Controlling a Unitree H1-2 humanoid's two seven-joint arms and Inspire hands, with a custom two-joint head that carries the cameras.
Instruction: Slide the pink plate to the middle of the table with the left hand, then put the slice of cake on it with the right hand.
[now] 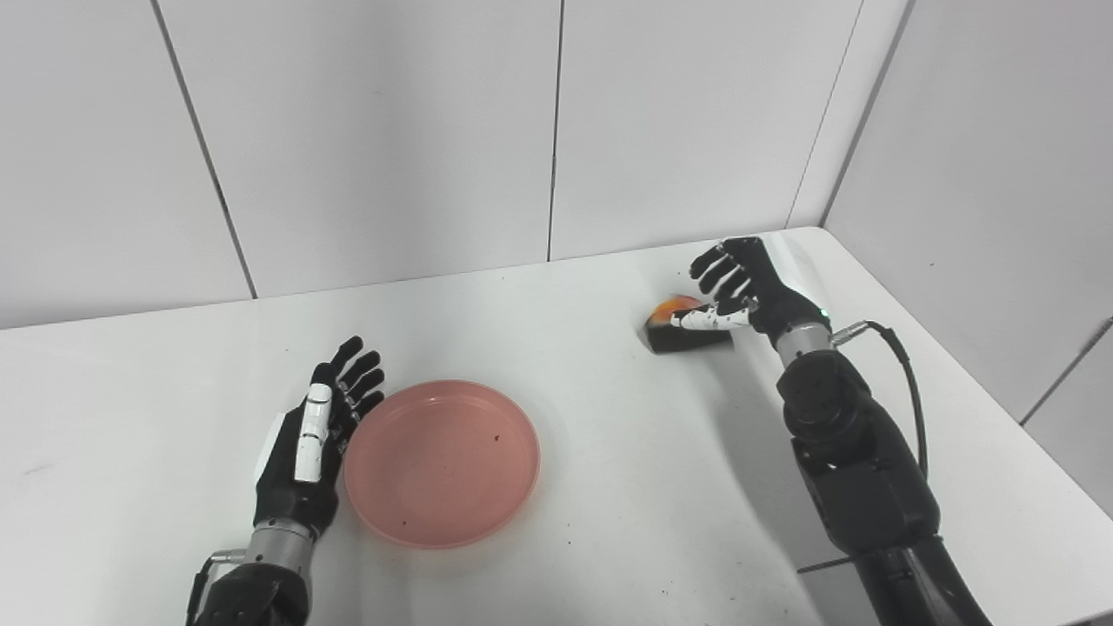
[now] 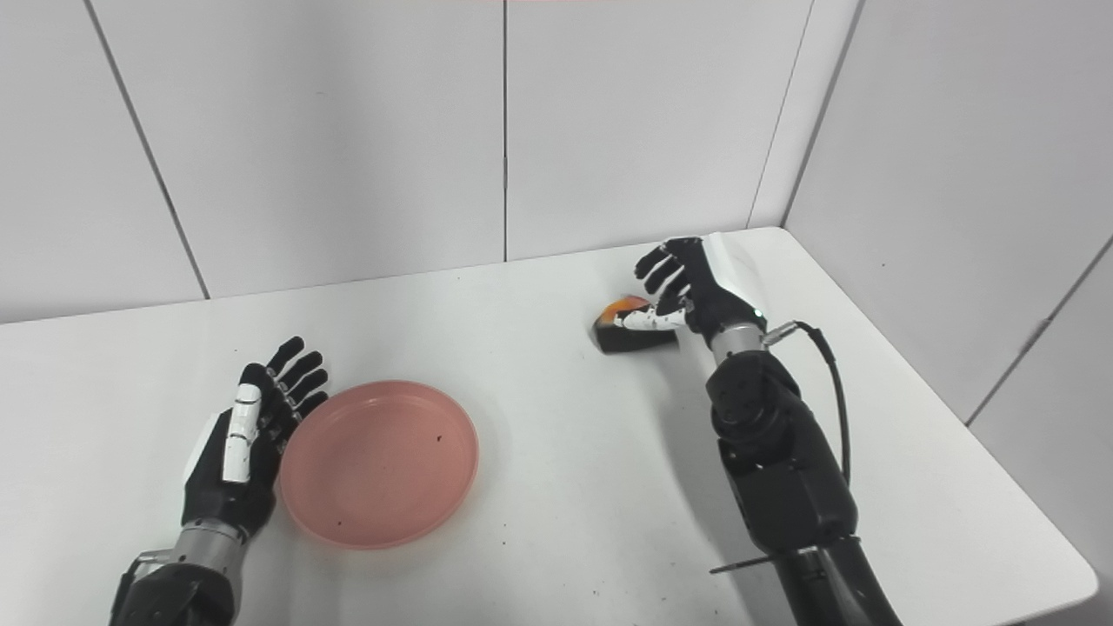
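White tabletop (image 1: 609, 487): open left hand (image 1: 309, 439) rests against the round pink plastic plate (image 1: 442, 461), left of centre. Open right hand (image 1: 735, 283) touches the dark cake slice (image 1: 683, 330); grasping its sides gently seems wise.

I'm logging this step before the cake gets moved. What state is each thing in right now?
Pink plate: flat on the table, empty, left hand beside its left rim.
Slice of cake: on the table, far right, not lifted.
Left hand: open, fingers straight, holding nothing.
Right hand: open, at the cake, thumb over it, fingers not closed.
Table: white, a few dark specks.
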